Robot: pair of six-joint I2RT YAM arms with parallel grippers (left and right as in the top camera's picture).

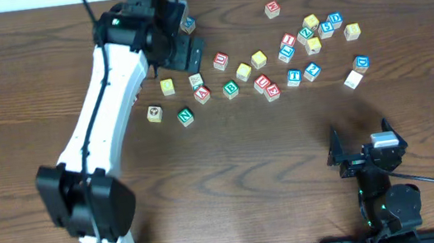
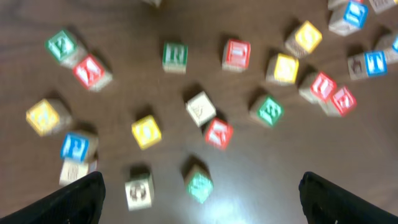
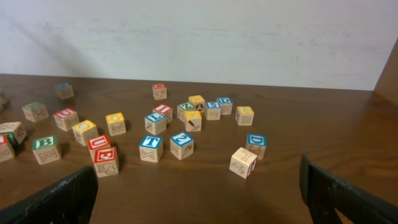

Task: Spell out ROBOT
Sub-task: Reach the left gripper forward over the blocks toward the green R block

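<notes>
The left wrist view is blurred. In it a green R cube [image 2: 175, 56] lies at the upper middle, a green B cube [image 2: 269, 110] right of centre, and a blue T cube [image 2: 375, 62] at the far right. Two yellow-faced cubes [image 2: 286, 67] [image 2: 306, 36] sit side by side above the B. From overhead I see the B [image 1: 230, 89], the T [image 1: 294, 75] and the yellow pair [image 1: 244, 71]. My left gripper [image 1: 186, 40] hovers open above the cluster's left end [image 2: 202, 206]. My right gripper [image 1: 361, 144] rests open near the front right, away from the cubes [image 3: 199, 196].
A green N cube [image 1: 186, 116] and a plain cube [image 1: 154, 112] lie nearest the left gripper. Red-lettered cubes [image 1: 267, 87] sit among the letters. Several more cubes [image 1: 322, 30] spread to the back right. A wall [image 3: 199, 37] stands behind the table.
</notes>
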